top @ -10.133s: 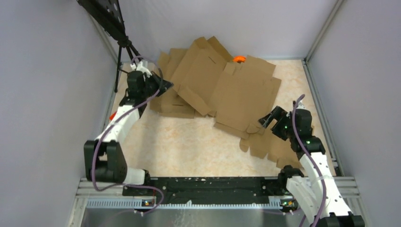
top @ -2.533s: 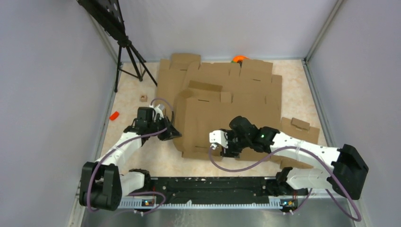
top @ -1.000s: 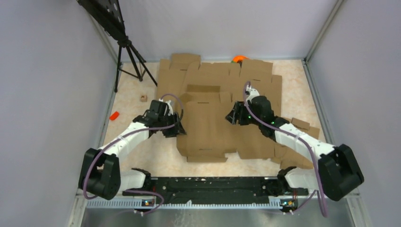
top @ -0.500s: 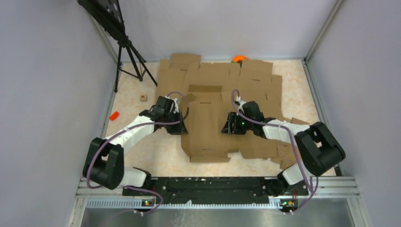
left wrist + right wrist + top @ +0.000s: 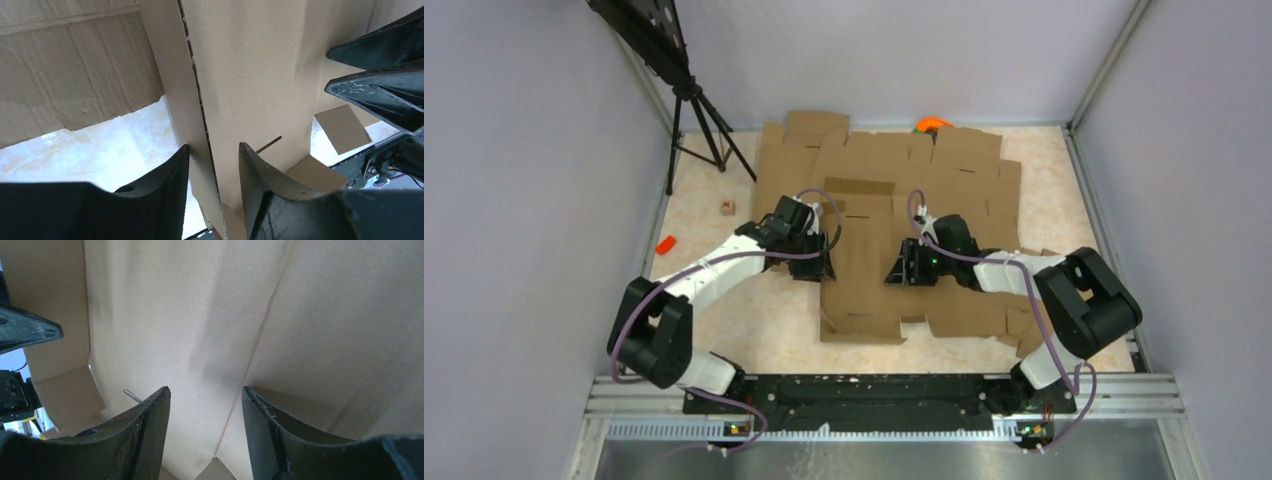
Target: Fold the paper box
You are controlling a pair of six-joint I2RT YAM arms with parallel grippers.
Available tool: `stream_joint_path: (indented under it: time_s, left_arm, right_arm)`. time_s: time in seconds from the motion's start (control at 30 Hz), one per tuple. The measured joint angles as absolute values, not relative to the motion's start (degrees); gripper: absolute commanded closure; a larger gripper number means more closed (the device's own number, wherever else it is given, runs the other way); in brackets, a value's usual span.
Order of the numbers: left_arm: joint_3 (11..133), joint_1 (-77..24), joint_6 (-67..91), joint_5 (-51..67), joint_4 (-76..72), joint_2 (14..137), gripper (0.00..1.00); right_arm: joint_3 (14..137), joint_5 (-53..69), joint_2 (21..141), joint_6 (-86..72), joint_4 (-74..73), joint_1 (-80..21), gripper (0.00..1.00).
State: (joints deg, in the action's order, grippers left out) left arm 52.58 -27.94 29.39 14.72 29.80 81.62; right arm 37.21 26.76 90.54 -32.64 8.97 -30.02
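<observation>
The paper box (image 5: 864, 272), plain brown with creased panels and a slot, lies at the table's middle with its two long side panels tilted up. My left gripper (image 5: 821, 262) is at its left side. In the left wrist view the open jaws (image 5: 214, 148) straddle the raised left wall (image 5: 192, 100) without clamping it. My right gripper (image 5: 901, 270) is at the box's right side. In the right wrist view its jaws (image 5: 206, 390) are open over a crease of the box (image 5: 200, 315), with the fingertips against the cardboard.
Wide flat cardboard blanks (image 5: 894, 165) lie stacked behind the box, and more pieces (image 5: 984, 310) lie to its right. An orange object (image 5: 929, 124) sits at the back wall. A black tripod (image 5: 694, 110), a small wooden block (image 5: 726, 208) and an orange bit (image 5: 665, 243) are at the left.
Both grippers have moved inward toward each other. The box between them looks narrower as its side panels have come up.
</observation>
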Motion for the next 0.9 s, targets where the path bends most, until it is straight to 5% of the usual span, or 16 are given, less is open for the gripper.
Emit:
stream_joint_path:
  time_s: [0.5,0.8,0.9]
  left_arm:
    - [53.2,-29.7,29.2,11.2,31.7,86.0,0.68]
    - [53.2,-29.8,29.2,11.2,31.6,86.0,0.67]
    - [53.2,-29.8,29.1,11.2,31.6,86.0,0.85]
  right_arm:
    - [42.2,27.6,83.7,-22.8,-4.6,-39.2,0.24]
    - [42.2,29.8,69.4,-13.6,-11.5,-43.9,0.25]
    - [42.2,25.3,68.8,-13.7,-14.4,-44.6,0.24]
